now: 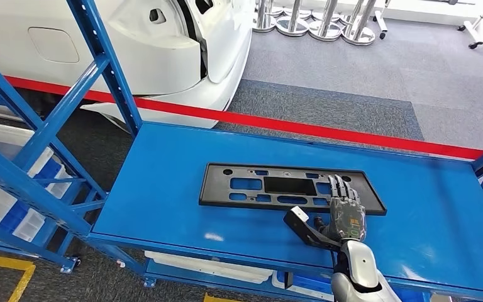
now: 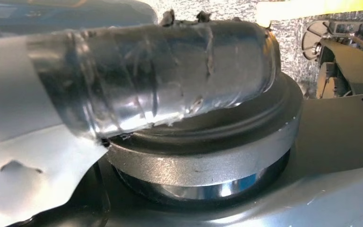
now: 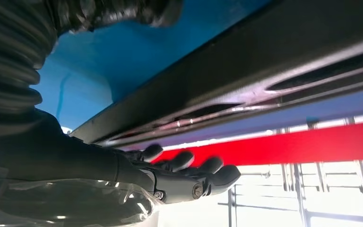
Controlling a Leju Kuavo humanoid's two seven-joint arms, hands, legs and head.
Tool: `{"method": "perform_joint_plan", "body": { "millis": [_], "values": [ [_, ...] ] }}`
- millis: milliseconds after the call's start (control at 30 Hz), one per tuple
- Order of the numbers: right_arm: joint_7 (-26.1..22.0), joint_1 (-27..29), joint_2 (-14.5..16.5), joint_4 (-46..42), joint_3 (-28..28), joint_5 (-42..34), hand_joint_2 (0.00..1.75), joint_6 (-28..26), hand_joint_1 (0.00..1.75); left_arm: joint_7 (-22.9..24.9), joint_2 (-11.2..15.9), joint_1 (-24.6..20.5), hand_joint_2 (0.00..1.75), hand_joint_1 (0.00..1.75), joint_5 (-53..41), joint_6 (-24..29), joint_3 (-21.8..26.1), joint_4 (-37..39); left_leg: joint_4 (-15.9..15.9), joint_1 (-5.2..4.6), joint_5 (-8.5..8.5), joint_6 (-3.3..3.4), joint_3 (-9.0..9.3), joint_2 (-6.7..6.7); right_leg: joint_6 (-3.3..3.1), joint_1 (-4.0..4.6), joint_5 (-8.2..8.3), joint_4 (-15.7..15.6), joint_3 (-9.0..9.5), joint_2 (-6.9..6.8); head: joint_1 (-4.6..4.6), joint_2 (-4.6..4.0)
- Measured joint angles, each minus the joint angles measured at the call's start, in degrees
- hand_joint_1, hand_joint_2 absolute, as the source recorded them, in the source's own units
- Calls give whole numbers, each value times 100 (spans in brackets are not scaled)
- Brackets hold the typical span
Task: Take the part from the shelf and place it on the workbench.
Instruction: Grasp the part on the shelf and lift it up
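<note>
The black part [image 1: 290, 187] lies flat on the blue counter [image 1: 163, 189], near its middle; the right hand [image 1: 346, 211] rests over the part's near edge toward its right end, fingers [image 3: 189, 165] extended and spread, thumb out to the side, grasping nothing; left hand's state cannot be told.

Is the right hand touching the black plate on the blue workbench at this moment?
Touching. In the head view the right hand lies with its fingers on the near edge of the black plate, which lies flat on the workbench.
</note>
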Motion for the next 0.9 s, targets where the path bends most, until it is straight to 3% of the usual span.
{"method": "perform_joint_plan", "body": {
  "millis": [67, 167, 200, 300, 367, 400, 500, 567, 633, 700, 767, 833, 867, 900],
  "values": [
    [-16, -65, -26, 54, -7, -110, 175, 154, 175, 0, -14, -1, 0, 0, -3, -18, -17, -5, -15, 14, 14, -37, 3, 2, -103, 74, 104, -374, 175, -16, -4, 0],
    [-64, -198, -74, 189, -13, -261, 175, 334, 175, -16, -8, -2, 0, 0, -31, -22, -42, -6, -33, 14, 8, -122, 25, 4, -92, 45, 204, -568, 262, -27, 6, 0],
    [-84, -248, -85, 248, -16, -312, 175, 392, 175, -20, -1, -5, 0, 0, -41, -22, -47, -5, 75, 3, -79, -149, -16, 4, -83, 19, 259, -660, 308, -29, 0, 0],
    [-157, -377, -113, 472, -19, -452, 175, 476, 175, -15, 15, -32, 0, 0, -54, -29, -54, -2, 1021, 5, -612, -222, -429, 3, -66, -19, 343, -768, 345, -49, -20, 0],
    [-197, -440, -128, 623, -18, -522, 175, 480, 175, -10, 23, -49, 0, 0, -55, -34, -55, -1, 1459, 20, -739, -271, -594, 4, -54, -33, 340, -755, 338, -66, -21, 0],
    [-212, -470, -136, 691, -18, -556, 175, 483, 175, -9, 27, -47, 0, 0, -56, -36, -56, 2, 1363, 31, -642, -297, -525, 5, -39, -45, 332, -739, 338, -69, -21, 0],
    [-263, -573, -178, 867, -31, -664, 175, 491, 175, -32, 22, -10, 0, 0, -60, -28, -62, 26, 308, 94, -183, -371, 38, 0, 65, -76, 253, -582, 276, -60, -34, 0],
    [-290, -638, -220, 983, -49, -722, 175, 496, 175, -50, 7, 0, 0, 0, -61, -31, -88, 38, -19, 114, -135, -301, 210, -31, 142, -62, 168, -469, 207, -54, -40, 0],
    [-327, -667, -262, 1083, -72, -788, 175, 501, 175, -61, -3, -2, 0, 0, -61, -40, -121, 38, -15, 118, -150, -183, 217, -50, 180, -55, 132, -439, 203, -56, -26, 0],
    [-431, -667, -295, 1144, -106, -917, 175, 486, 175, -75, -10, -2, 0, 0, -60, -48, -134, 39, -16, 133, -134, -124, 221, -36, 231, -65, 8, -270, 153, -46, -8, 0],
    [-622, -640, -311, 1179, -145, -1157, 175, 422, 175, -84, -13, -4, 0, 0, -49, -49, -138, 39, -23, 136, -112, -84, 203, -21, 300, -84, -356, 344, -123, -36, 12, 0],
    [-820, -580, -311, 1163, -190, -1474, 175, 330, 175, -84, -13, -3, 0, 0, -17, -42, -139, 41, -25, 125, -103, -70, 181, -19, 321, -95, -697, 1122, -493, -35, 21, 0],
    [-893, -543, -309, 1115, -213, -1641, 175, 286, 175, -83, -13, -3, 0, 0, 5, -37, -139, 42, -25, 113, -102, -68, 179, -20, 301, -91, -736, 1324, -592, -33, 21, 0],
    [-954, -503, -307, 1037, -230, -1819, 175, 244, 175, -82, -13, -2, 0, 0, 31, -31, -139, 43, -26, 95, -102, -67, 185, -20, 253, -77, -657, 1297, -583, -31, 22, 0]
  ]
}}
